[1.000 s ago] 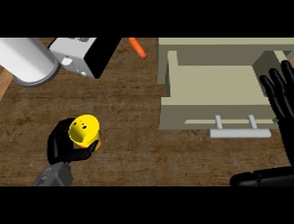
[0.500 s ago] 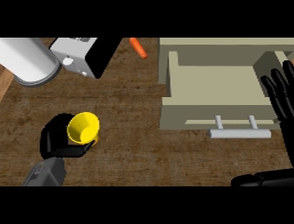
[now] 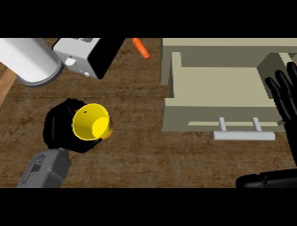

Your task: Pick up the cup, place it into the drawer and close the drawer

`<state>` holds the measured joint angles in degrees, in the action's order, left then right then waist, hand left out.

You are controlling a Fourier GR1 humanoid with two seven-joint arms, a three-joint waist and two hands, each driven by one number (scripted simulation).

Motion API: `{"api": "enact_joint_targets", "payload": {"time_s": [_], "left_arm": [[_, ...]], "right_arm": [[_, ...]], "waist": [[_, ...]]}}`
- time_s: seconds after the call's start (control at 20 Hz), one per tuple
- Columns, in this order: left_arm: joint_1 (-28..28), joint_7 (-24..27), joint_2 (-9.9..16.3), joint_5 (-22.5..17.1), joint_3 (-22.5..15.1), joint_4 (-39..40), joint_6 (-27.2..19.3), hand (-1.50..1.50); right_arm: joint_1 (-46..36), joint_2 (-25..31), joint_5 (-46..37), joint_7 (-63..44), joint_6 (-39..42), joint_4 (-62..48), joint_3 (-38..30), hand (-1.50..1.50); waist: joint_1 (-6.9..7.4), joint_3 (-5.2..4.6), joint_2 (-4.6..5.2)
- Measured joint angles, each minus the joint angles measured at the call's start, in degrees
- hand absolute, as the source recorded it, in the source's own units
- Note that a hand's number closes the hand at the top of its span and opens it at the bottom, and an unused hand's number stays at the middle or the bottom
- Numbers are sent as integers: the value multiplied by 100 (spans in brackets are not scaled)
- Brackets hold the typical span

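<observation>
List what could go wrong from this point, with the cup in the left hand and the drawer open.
1. The left hand holds the cup tilted, its opening facing the view; it may land on its side in the drawer.
2. On the way, the cup could catch the drawer's front wall or handle.
3. The open right hand rests by the drawer's right edge, so the arms could crowd each other there.

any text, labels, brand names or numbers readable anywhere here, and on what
None: no words, numbers or signs can be read in the head view.
The yellow cup held in the left hand: plain, no print.
The open drawer and its handle: plain.
The white cylinder and the white and black box: no label legible.
</observation>
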<state>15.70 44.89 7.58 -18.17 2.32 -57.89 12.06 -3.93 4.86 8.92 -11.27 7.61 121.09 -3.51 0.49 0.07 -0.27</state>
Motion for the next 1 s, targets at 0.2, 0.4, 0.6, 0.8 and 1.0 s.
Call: {"api": "enact_joint_targets", "payload": {"time_s": [0.2, 0.4, 0.6, 0.8, 1.0], "left_arm": [[98, -935, -217, -71, -253, -1066, -395, 150], [403, -1837, -347, -151, -357, -1902, -843, 150], [825, -2430, -454, -38, -427, -2284, -1255, 150], [1372, -2845, -545, 134, -460, -2325, -1599, 150], [2055, -3186, -617, 343, -442, -2085, -1916, 150]], "right_arm": [[-28, 31, 41, 21, 23, -61, -70, -150], [-4, 66, 101, 21, 79, -51, -107, -150], [1, 63, 103, 61, 88, -58, -135, -150], [-68, 65, 46, 161, 96, -182, -146, -150], [-46, 81, 60, 121, 99, -123, -164, -150]], "waist": [[-6, 0, 1], [-26, -2, 7], [-48, -3, 16], [-63, -5, 22], [-83, -5, 26]]}}
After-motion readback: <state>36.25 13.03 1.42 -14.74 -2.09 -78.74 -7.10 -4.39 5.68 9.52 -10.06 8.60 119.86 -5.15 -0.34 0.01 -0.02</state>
